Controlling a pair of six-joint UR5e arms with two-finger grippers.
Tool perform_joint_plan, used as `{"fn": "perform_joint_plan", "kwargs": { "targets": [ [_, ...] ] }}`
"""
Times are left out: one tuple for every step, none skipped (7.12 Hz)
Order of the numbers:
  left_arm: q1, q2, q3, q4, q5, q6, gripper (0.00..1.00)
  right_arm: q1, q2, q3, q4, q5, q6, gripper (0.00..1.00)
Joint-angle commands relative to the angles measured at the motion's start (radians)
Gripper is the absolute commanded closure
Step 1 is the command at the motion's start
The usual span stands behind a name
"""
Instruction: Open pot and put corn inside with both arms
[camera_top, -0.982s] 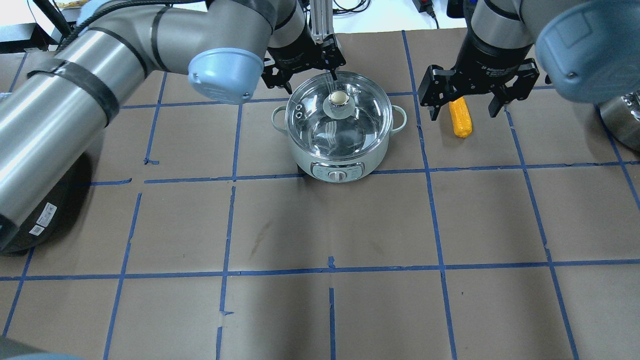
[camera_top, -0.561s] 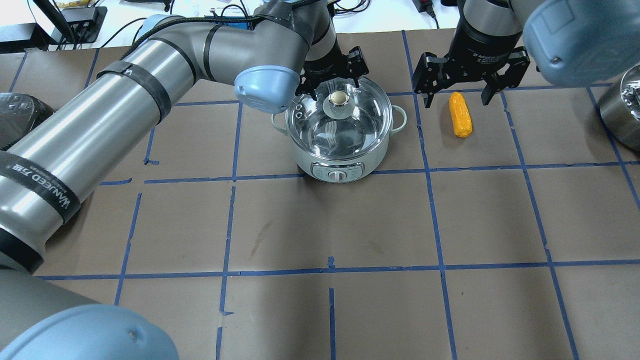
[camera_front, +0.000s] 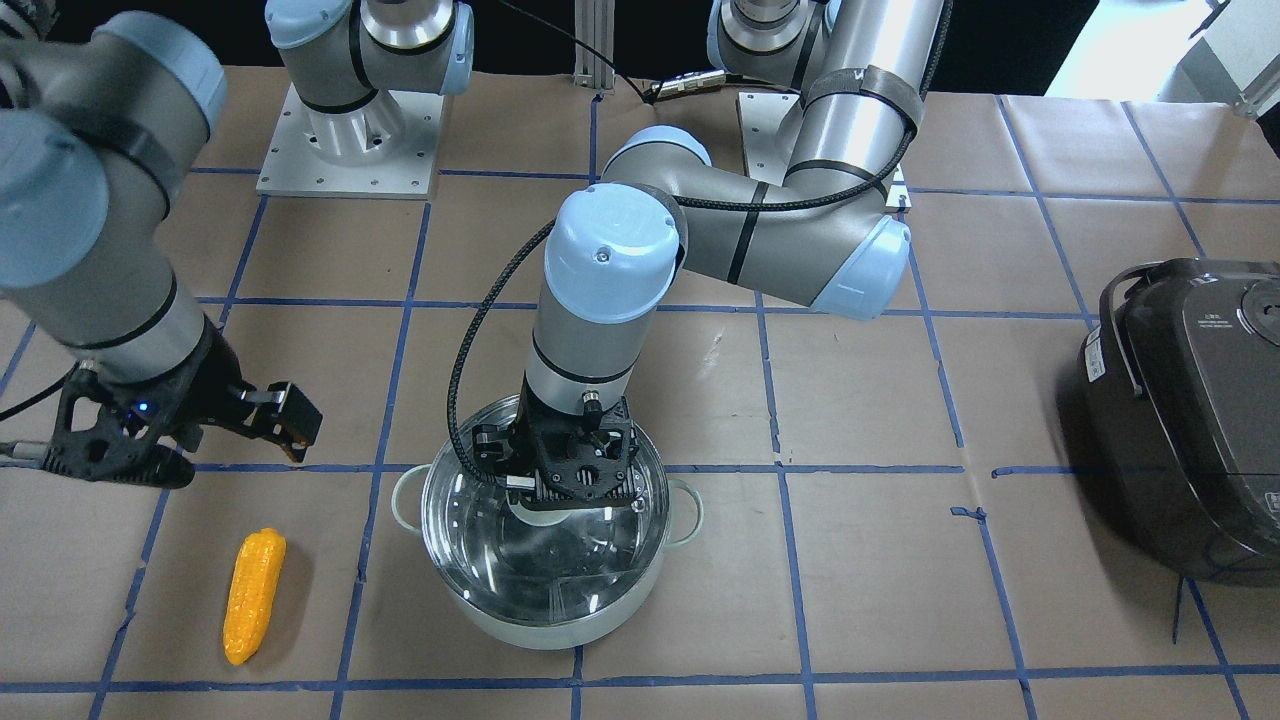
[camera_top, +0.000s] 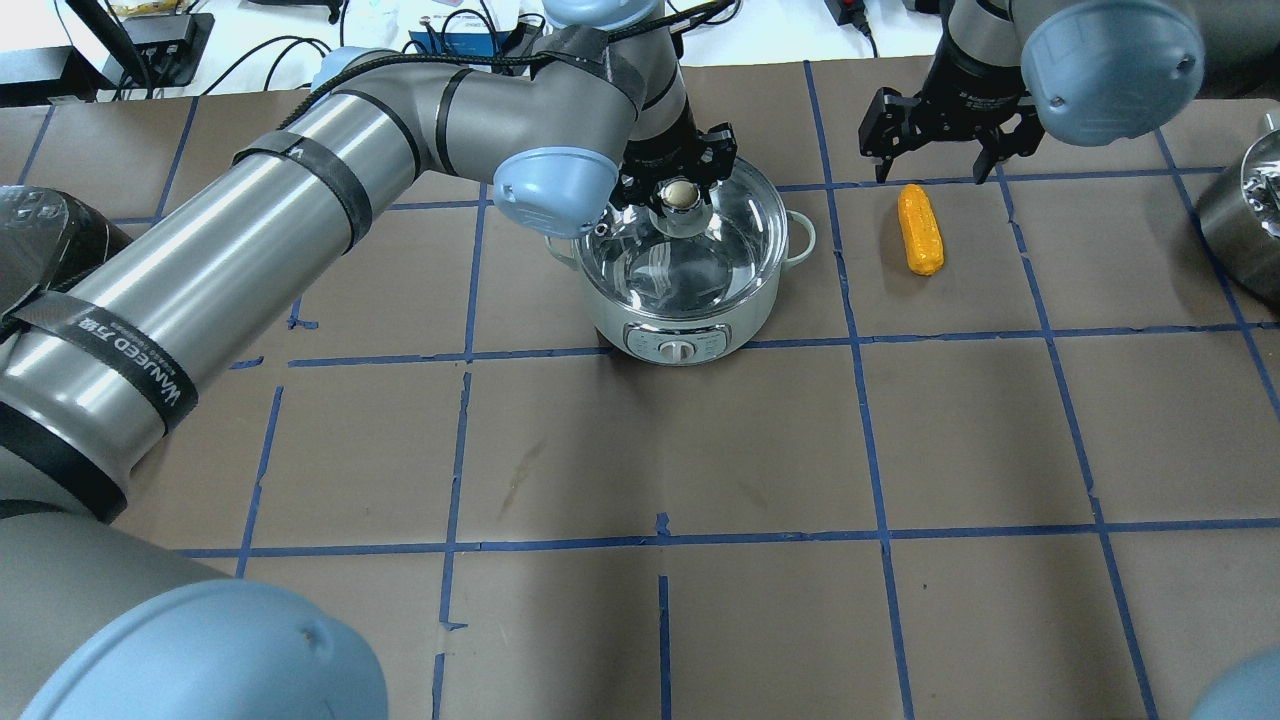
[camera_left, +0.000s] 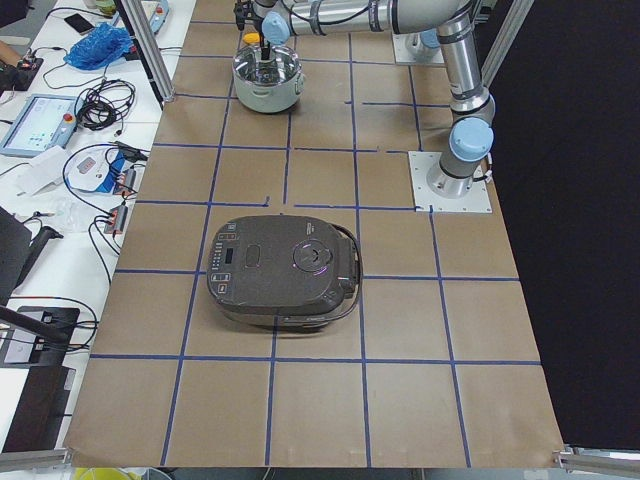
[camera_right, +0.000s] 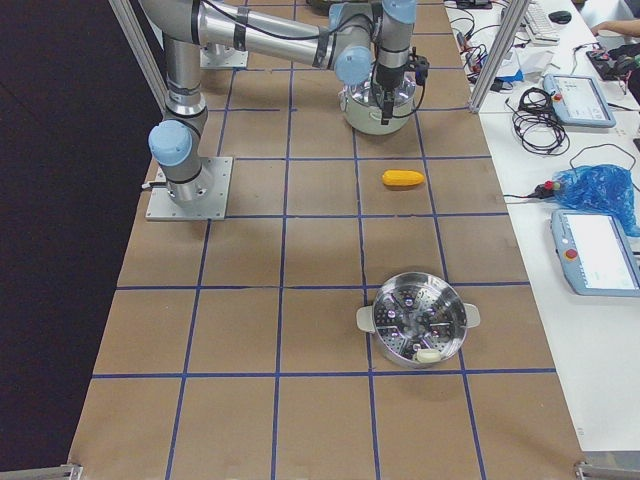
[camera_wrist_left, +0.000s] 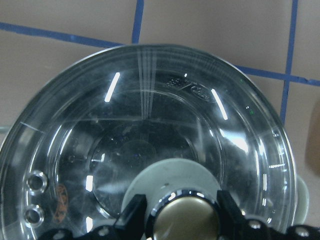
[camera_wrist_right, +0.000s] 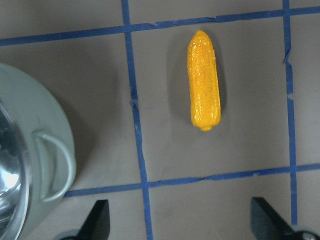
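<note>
- Pot (camera_top: 745, 322): upright on desk (camera_top: 640, 450), centre of far half as seen from robot. Control panel towards robot, loop handles out to either side.
- Lid (camera_top: 700, 270): clear glass, seated flat on pot rim. Pot closed.
- Knob (camera_top: 680, 193): at lid centre, pale base with shiny cap.
- Left gripper (camera_top: 680, 186): pointing straight down over lid. Fingers (camera_wrist_left: 134, 212) drawn in on both flanks of knob, still closing, not yet touching it. About to pinch knob, lid not raised.
- Right gripper (camera_top: 932, 168): fingers spread wide, nothing held. Raised off desk close to corn, no contact. Exact offset over corn unclear from these views.
- Corn (camera_top: 920, 228): flat on desk on robot's right of pot, apart from it, outside pot. One blue tape line (camera_top: 867, 420) between the two. Long axis roughly along robot's forward direction. In right wrist view, ahead of the spread fingers, not between them.
- Rice cooker (camera_front: 1190, 420): dark, lid shut, at desk end on robot's left, well apart from pot.
- Steamer tray (camera_right: 405, 300): steel, perforated, two small handles, at desk end on robot's right, well apart from corn. Small pale item lying in it near rim, too small to identify.
</note>
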Motion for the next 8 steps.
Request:
{"fn": "perform_joint_plan", "kwargs": {
  "targets": [
    [0.001, 0.044, 0.013, -0.001, 0.004, 0.023, 0.82, -0.070, 0.139, 0.029, -0.146, 0.000, -0.061, 0.05],
    [0.013, 0.095, 0.061, -0.065, 0.006, 0.048, 0.82, -0.087, 0.188, 0.052, -0.220, 0.000, -0.068, 0.06],
    [0.044, 0.139, 0.107, -0.198, 0.006, 0.129, 0.82, -0.087, 0.225, 0.054, -0.249, 0.000, -0.071, 0.06],
    [0.143, 0.162, 0.124, -0.274, 0.004, 0.246, 0.82, -0.087, 0.243, 0.055, -0.253, 0.000, -0.069, 0.06],
    [0.248, 0.172, 0.115, -0.299, 0.004, 0.416, 0.82, -0.087, 0.268, 0.055, -0.254, 0.002, -0.068, 0.07],
    [0.350, 0.173, 0.106, -0.331, 0.004, 0.515, 0.81, -0.087, 0.292, 0.059, -0.254, 0.002, -0.068, 0.08],
    [0.428, 0.172, 0.061, -0.333, 0.004, 0.575, 0.82, -0.087, 0.297, 0.066, -0.253, 0.002, -0.068, 0.27],
    [0.481, 0.167, -0.030, -0.293, 0.004, 0.634, 0.83, -0.087, 0.299, 0.063, -0.248, 0.002, -0.069, 0.80]
  ]
}}
